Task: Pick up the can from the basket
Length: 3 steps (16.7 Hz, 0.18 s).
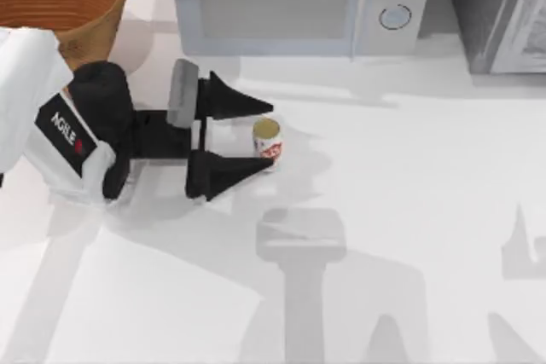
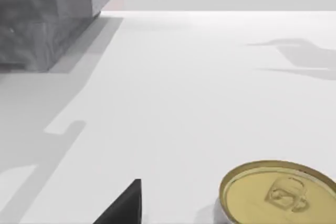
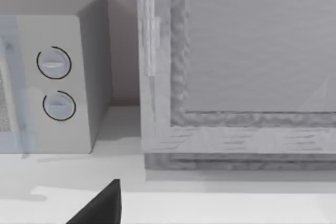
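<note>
A microwave (image 1: 294,2) stands at the white table's (image 1: 409,210) far edge.

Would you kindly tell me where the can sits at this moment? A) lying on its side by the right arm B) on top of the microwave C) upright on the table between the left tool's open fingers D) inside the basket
C: in the top view the can stands upright on the white table, between the spread fingers of the left tool, well apart from the basket at the far left corner.

Simulated kitchen counter with microwave (image 1: 294,2)
</note>
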Motion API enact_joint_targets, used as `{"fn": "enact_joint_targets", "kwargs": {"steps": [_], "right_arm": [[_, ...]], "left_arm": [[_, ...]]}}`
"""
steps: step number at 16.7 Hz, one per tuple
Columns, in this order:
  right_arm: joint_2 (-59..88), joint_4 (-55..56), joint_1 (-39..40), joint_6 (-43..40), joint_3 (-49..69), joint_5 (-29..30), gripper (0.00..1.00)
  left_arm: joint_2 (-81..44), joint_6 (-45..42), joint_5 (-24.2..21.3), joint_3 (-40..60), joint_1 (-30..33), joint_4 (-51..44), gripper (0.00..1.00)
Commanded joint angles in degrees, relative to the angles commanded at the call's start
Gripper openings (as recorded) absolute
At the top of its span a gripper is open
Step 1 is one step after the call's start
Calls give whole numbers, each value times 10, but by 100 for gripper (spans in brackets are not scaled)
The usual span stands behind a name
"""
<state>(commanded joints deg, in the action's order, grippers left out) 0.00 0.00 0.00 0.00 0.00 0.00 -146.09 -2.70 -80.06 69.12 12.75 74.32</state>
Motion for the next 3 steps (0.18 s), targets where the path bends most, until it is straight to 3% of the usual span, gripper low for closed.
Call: {"fn": "enact_joint_targets", "kwargs": {"steps": [3], "right_arm": [[0, 0, 0, 0, 0, 0, 100]], "left_arm": [[0, 0, 0, 0, 0, 0, 100]]}}
